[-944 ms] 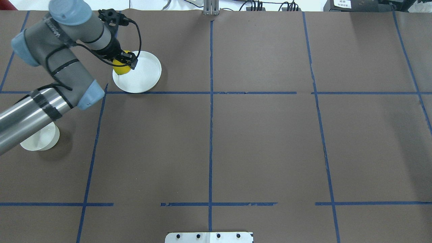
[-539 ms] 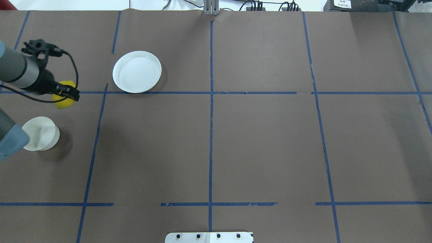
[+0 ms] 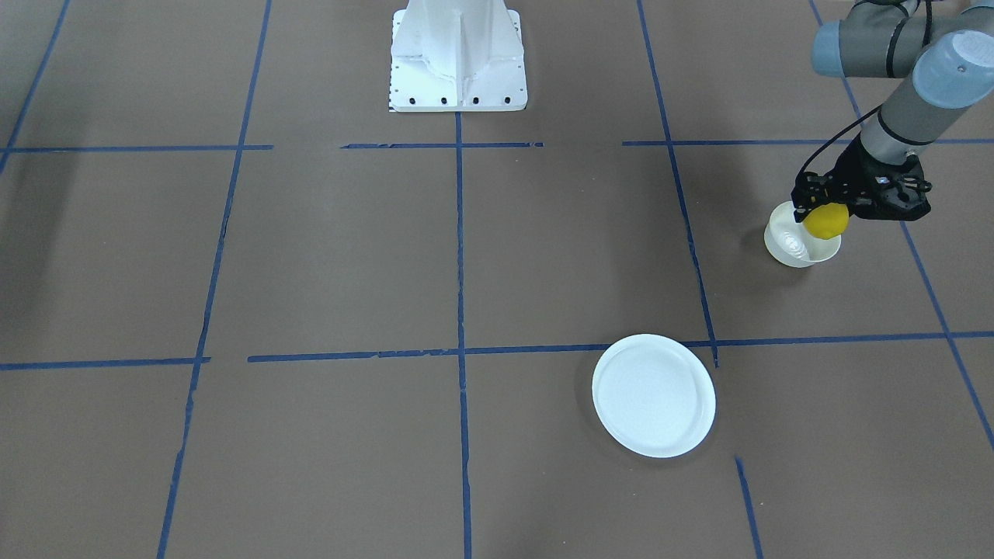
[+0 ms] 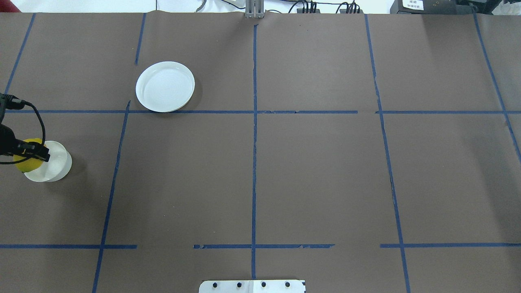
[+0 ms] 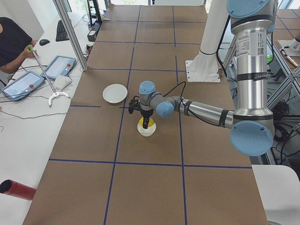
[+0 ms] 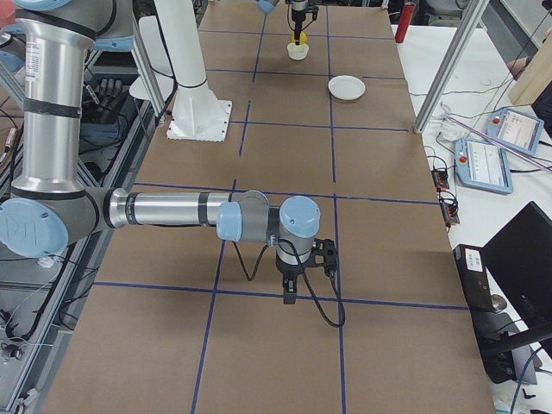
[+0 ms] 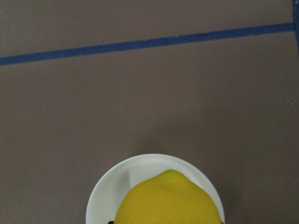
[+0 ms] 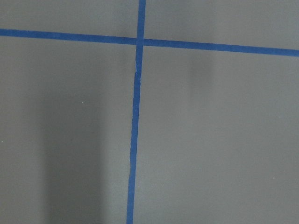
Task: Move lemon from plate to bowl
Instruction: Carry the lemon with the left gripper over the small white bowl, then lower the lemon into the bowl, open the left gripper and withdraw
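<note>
My left gripper (image 4: 29, 155) is shut on the lemon (image 4: 25, 165), a bright yellow fruit, and holds it just above the small white bowl (image 4: 57, 162) at the table's left edge. The front view shows the lemon (image 3: 825, 221) over the far side of the bowl (image 3: 790, 247). In the left wrist view the lemon (image 7: 168, 200) covers the lower part of the bowl (image 7: 105, 193). The flat white plate (image 4: 165, 86) lies empty farther out and to the right. My right gripper (image 6: 289, 291) shows only in the exterior right view, low over bare table, and I cannot tell whether it is open or shut.
Brown paper with blue tape lines (image 4: 254, 142) covers the table. The white robot pedestal (image 3: 458, 54) stands at the robot's side of the table. Tablets and an operator (image 5: 11, 42) are beside the table's far long edge.
My left gripper has carried the lemon off the plate, leftward and back toward the robot, to a spot over the bowl. The plate is now empty.
</note>
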Robot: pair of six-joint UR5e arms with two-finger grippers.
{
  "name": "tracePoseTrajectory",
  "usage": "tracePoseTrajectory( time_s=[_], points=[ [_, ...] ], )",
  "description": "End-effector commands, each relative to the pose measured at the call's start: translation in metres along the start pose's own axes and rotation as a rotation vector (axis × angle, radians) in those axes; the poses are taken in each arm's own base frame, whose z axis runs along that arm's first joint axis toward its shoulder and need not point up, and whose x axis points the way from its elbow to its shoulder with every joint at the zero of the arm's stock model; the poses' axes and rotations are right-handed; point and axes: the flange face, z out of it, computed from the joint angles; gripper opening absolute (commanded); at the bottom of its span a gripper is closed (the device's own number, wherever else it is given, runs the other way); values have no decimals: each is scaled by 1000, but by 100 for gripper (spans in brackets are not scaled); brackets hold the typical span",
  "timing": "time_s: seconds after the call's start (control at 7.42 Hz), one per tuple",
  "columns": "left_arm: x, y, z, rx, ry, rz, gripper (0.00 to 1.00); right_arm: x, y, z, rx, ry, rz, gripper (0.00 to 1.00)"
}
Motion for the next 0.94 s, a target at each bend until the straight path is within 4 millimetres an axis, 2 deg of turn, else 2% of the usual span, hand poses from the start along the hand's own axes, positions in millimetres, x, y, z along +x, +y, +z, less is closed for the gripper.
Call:
tracePoseTrajectory(
  time_s=[0.0, 0.13, 0.4, 0.67, 0.81],
  points=[
    [-3, 2, 7, -9, 3, 1, 19, 0, 0, 0, 0, 0, 0, 100],
    [1, 1, 8, -12, 7, 7, 56, 0, 0, 0, 0, 0, 0, 100],
    [2, 1, 8, -13, 8, 10, 100, 0, 0, 0, 0, 0, 0, 100],
    [2, 1, 8, -15, 10, 10, 100, 0, 0, 0, 0, 0, 0, 100],
    [6, 2, -2, -14, 39, 21, 100, 0, 0, 0, 0, 0, 0, 100]
  ],
)
